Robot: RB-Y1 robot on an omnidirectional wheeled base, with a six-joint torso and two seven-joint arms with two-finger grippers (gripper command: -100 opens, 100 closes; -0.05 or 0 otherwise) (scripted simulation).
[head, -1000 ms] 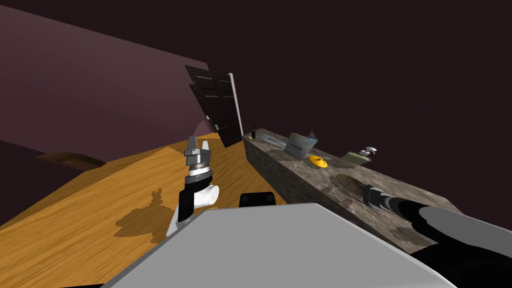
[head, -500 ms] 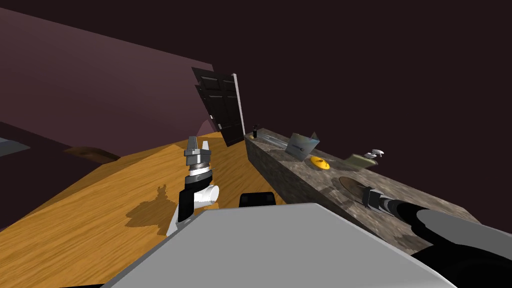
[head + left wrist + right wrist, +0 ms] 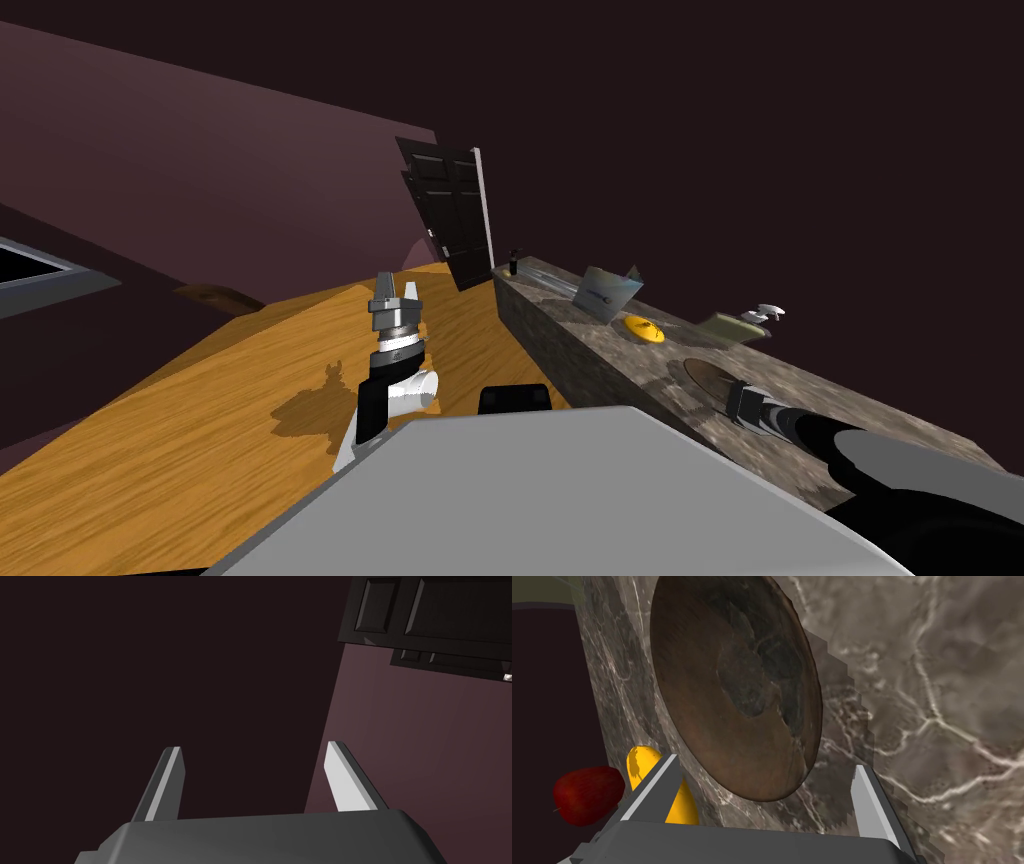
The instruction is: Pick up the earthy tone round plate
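right arm: stretched out low over the long grey-brown veined marble counter, forearm near level, hand pointing along the top.
right gripper: released, blades spread wide. The plate's near rim sits between them, and neither blade touches it.
plate: earthy brown round plate, lying flat on the counter top towards its near end, just ahead of the hand.
plate surface: matte and mottled, with a broad rim and a darker, blotchy shallow centre.
counter surface: polished stone look with pale veins, slab-shaped with a square edge.
also on counter: a smooth rounded yellow object and a glossy red apple, both beside the plate.
left arm: off the counter, raised upright over the orange wood-grain floor.
left gripper: released, blades apart, holding nothing.
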